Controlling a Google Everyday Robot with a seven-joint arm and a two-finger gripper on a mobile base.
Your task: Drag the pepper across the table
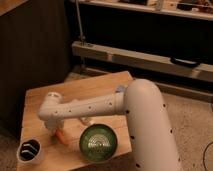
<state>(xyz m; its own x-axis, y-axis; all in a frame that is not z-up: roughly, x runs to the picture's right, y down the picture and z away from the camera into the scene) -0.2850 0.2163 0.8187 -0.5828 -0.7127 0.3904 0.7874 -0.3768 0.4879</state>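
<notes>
One small orange-red pepper (pixel 62 136) lies near the lower-left edge of the wooden table (pixel 100 85), just left of a green bowl (pixel 98 142) and right of a dark cup (pixel 29 151). It looks light, firm and smooth, likely to roll; holding its thicker middle seems best. The gripper (pixel 56 132), mostly hidden under the white arm, is closed, apparently on the pepper.

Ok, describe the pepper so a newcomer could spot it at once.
Start at the light wooden table and go to its near edge, where the white arm comes down. The tool, shut, is right at the pepper, which lies between a dark cup and a green bowl. It is the only slim orange-red thing there, much smaller than either.
</notes>
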